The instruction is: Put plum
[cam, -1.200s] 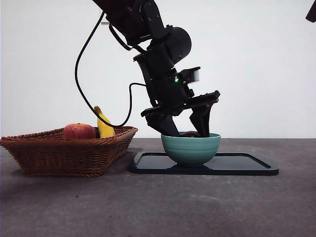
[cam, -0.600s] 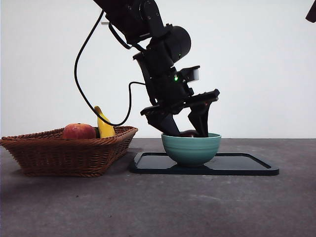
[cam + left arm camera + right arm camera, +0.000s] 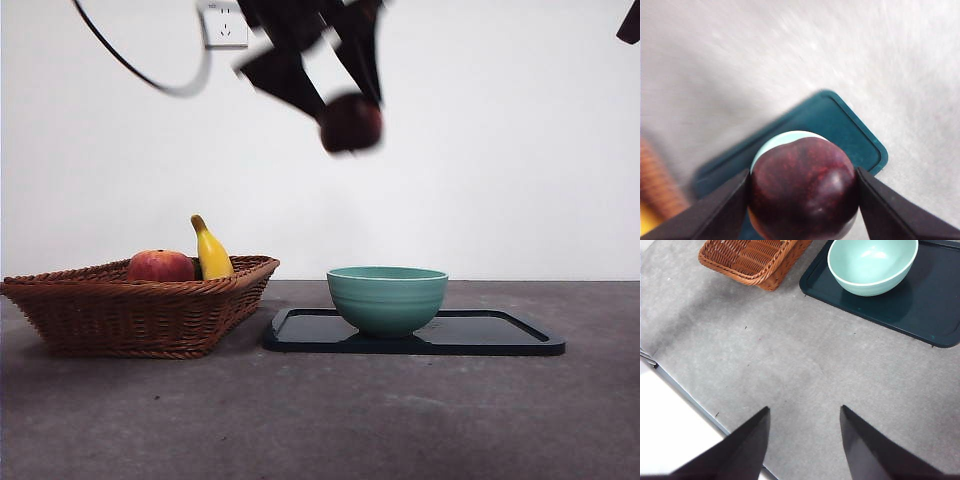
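The plum (image 3: 351,122) is dark maroon and glossy, held high above the table near the top of the front view. My left gripper (image 3: 340,100) is shut on it; the left wrist view shows the plum (image 3: 803,195) clamped between both jaws. The teal bowl (image 3: 387,298) stands empty on the dark tray (image 3: 500,332), straight below the plum; its rim (image 3: 785,139) peeks out behind the fruit. My right gripper (image 3: 802,437) is open and empty, high over the bare grey table, showing only as a black tip (image 3: 631,25) at the top right corner.
A wicker basket (image 3: 140,310) at the left holds a red-orange apple-like fruit (image 3: 159,266) and a yellow banana (image 3: 210,252). The right wrist view shows the basket (image 3: 752,260), the bowl (image 3: 872,265) and the tray (image 3: 925,310). A wall socket (image 3: 224,24) sits on the white back wall.
My left gripper was down inside the bowl around the plum; now it has risen fast to the top of the view with the plum in its jaws. The bowl is left empty.
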